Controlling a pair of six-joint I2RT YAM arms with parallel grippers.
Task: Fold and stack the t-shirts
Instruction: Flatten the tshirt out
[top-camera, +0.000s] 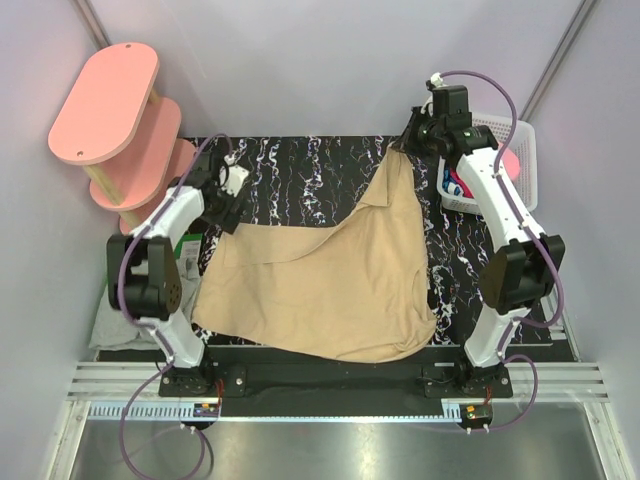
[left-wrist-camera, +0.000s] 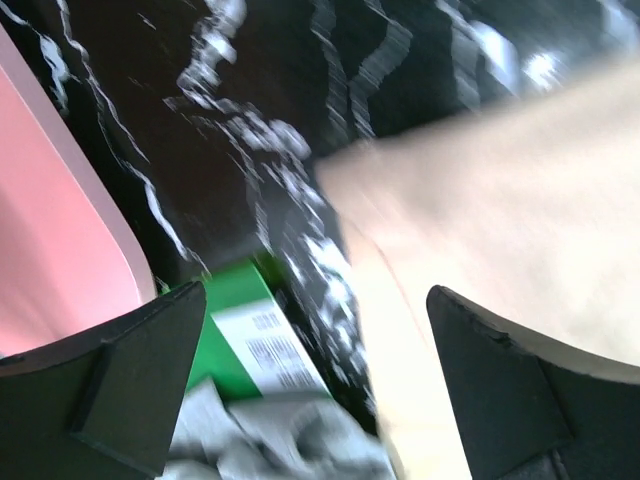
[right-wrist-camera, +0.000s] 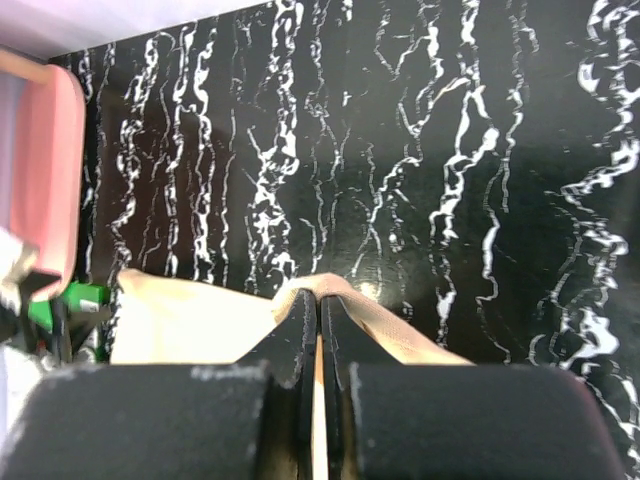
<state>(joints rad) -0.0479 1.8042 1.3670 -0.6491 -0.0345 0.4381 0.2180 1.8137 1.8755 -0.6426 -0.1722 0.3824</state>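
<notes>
A tan t-shirt (top-camera: 330, 280) lies spread and rumpled over the black marbled table (top-camera: 300, 160). Its far right corner is pulled up toward the back. My right gripper (top-camera: 412, 148) is shut on that corner; in the right wrist view the fingers (right-wrist-camera: 320, 300) pinch a fold of tan t-shirt (right-wrist-camera: 180, 325) above the table. My left gripper (top-camera: 226, 198) hovers over the shirt's far left corner. Its jaws stand wide apart (left-wrist-camera: 315, 300) with nothing between them, and the tan t-shirt (left-wrist-camera: 500, 200) lies below to the right. More coloured cloth (top-camera: 508, 165) sits in the basket.
A pink oval shelf stand (top-camera: 115, 110) rises at the back left. A white basket (top-camera: 520, 135) stands at the back right beside the right arm. A green box (top-camera: 190, 255) (left-wrist-camera: 240, 320) and a grey cloth (top-camera: 115, 330) (left-wrist-camera: 270, 440) lie at the table's left edge.
</notes>
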